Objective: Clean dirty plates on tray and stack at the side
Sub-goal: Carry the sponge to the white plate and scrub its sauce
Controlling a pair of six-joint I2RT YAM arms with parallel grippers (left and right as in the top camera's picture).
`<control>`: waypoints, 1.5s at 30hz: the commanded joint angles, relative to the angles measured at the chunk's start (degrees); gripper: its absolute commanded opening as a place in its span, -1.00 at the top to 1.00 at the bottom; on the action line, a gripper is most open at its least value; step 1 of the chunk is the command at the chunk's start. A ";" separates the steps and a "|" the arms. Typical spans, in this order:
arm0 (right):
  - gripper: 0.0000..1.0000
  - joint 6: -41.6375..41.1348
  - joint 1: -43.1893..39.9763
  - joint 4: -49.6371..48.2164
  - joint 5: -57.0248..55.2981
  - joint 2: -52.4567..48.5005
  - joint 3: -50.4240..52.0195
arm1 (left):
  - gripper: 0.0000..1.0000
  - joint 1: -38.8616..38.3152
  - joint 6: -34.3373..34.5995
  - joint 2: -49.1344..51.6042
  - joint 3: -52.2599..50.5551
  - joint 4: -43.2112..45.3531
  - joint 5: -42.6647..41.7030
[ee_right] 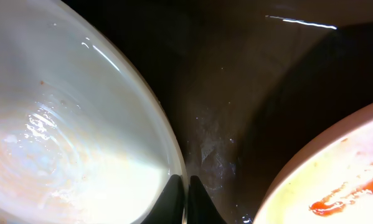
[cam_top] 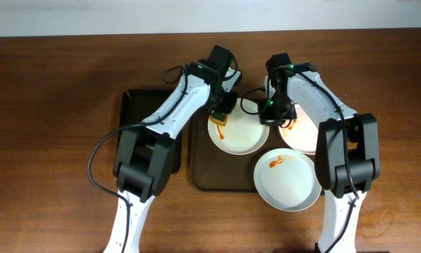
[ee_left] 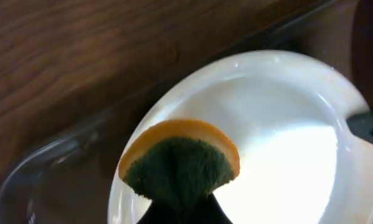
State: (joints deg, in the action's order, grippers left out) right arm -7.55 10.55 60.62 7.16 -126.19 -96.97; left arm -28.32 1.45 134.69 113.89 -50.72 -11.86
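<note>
Camera overhead: grips green-and-orange sponge (cam_top: 219,124) in closed left gripper (cam_top: 221,116), pressing it on left rim of centre plate (cam_top: 238,138) on brown tray (cam_top: 203,172); pinches that plate's right rim with right gripper (cam_top: 268,116); sauce-smeared front plate (cam_top: 287,184) overhanging tray's corner. Left wrist: sponge (ee_left: 180,165) squeezed between fingers, on centre plate (ee_left: 286,143). Right wrist: fingertips (ee_right: 174,202) almost touching, clamped on centre plate rim (ee_right: 80,124), beside another smeared plate (ee_right: 335,186)
</note>
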 commanded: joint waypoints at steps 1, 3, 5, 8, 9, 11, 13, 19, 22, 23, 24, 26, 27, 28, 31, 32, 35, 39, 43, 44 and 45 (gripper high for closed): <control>0.92 -0.17 0.33 0.02 -0.72 -0.76 -0.81 | 1.00 -0.17 -2.45 1.29 -3.15 2.97 -0.96; 0.92 -0.17 0.33 0.02 -0.72 -0.79 -0.81 | 1.00 -0.20 -5.03 1.36 -3.39 3.32 -0.96; 0.92 -0.17 0.33 0.00 -0.72 -0.79 -0.81 | 1.00 -0.20 -7.74 1.38 -4.55 3.63 -0.96; 0.92 -0.17 0.33 0.00 -0.72 -0.79 -0.81 | 1.00 -0.20 -10.21 1.38 -8.57 6.10 -0.92; 0.92 -0.17 0.33 0.02 -0.72 -0.76 -0.81 | 1.00 -0.20 -10.16 1.38 -10.47 7.74 -1.03; 0.92 -0.17 0.33 0.02 -0.72 -0.79 -0.81 | 1.00 -0.20 -10.19 1.38 -11.50 7.87 -2.14; 0.92 -0.17 0.33 0.00 -0.72 -0.79 -0.81 | 1.00 -0.20 -10.69 1.38 -11.98 6.62 -5.51; 0.92 -0.17 0.33 0.02 -0.72 -0.79 -0.81 | 0.99 -0.17 -11.43 1.38 -11.98 2.38 -13.92; 0.92 -0.17 0.33 0.02 -0.72 -0.79 -0.81 | 0.60 -0.17 -11.43 1.38 -11.98 1.84 -13.60; 0.92 -0.17 0.33 0.02 -0.72 -0.79 -0.81 | 0.53 0.00 -11.41 1.38 -11.96 1.84 -12.85; 0.92 -0.17 0.33 0.02 -0.72 -0.79 -0.81 | 0.53 0.15 -11.41 1.38 -11.96 1.62 -12.24; 0.92 -0.17 0.33 0.02 -0.72 -0.79 -0.81 | 0.49 0.42 -11.41 1.38 -11.96 -0.31 -11.69; 0.92 -0.17 0.33 0.02 -0.72 -0.79 -0.81 | 0.39 0.42 -11.41 1.38 -11.96 -1.09 -11.67; 0.92 -0.17 0.33 0.02 -0.72 -0.79 -0.81 | 0.38 0.42 -11.41 1.38 -11.96 -1.27 -11.65; 0.92 -0.17 0.33 0.02 -0.72 -0.79 -0.81 | 0.34 0.42 -11.41 1.36 -11.50 -1.46 -4.87; 0.92 -0.17 0.33 0.02 -0.72 -0.79 -0.81 | 0.35 0.61 -11.41 1.31 -10.84 -2.14 -2.95; 0.92 -0.17 0.33 0.02 -0.72 -0.79 -0.81 | 0.35 1.51 -11.43 1.25 -8.35 -3.61 -2.25; 0.92 -0.17 0.33 0.02 -0.72 -0.76 -0.81 | 0.31 1.55 -11.41 1.25 -6.47 -5.62 -0.07; 0.92 -0.17 0.33 0.02 -0.72 -0.79 -0.81 | 0.60 1.22 -11.39 1.27 -6.60 -8.09 -0.07; 0.92 -0.17 0.33 0.04 -0.72 -0.79 -0.81 | 0.74 1.20 -11.39 1.27 -6.60 -8.57 -0.07; 0.92 -0.17 0.33 0.04 -0.72 -0.79 -0.81 | 0.81 1.20 -11.39 1.27 -6.99 -8.57 -0.07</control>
State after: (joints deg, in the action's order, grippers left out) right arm -7.49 10.55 60.62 7.57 -126.19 -96.97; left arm -27.53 -9.47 133.73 107.26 -58.26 -14.74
